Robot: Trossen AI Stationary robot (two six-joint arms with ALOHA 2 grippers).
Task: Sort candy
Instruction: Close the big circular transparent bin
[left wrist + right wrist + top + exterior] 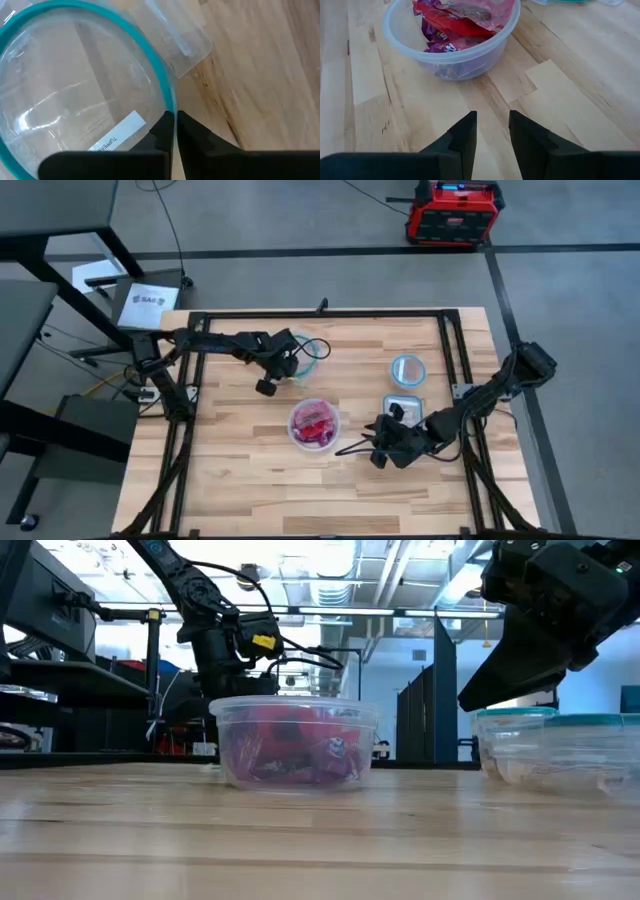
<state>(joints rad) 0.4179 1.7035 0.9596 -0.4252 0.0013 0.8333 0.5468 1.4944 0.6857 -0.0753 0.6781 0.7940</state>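
Observation:
The candy (314, 423), in red and purple wrappers, lies in a clear round bowl (451, 50) at the table's middle. My right gripper (492, 131) stands open just right of that bowl, low over the wood, with nothing between its fingers. Farther back, my left gripper (173, 122) is shut on a second clear bowl with a teal rim (306, 358). No candy shows in that bowl. My left gripper pinches the teal rim (169, 102) of the clear bowl, one finger inside the wall and one outside. The fingers (161, 131) lie across the rim. Whether the bowl is lifted off the table, I cannot tell.
A small round bowl with a bluish rim (407, 368) stands at the back right, and a clear rectangular tub (404, 408) sits in front of it, close behind my right gripper. Black frame rails (452, 360) run along the table's sides. Bare wood lies near the front edge.

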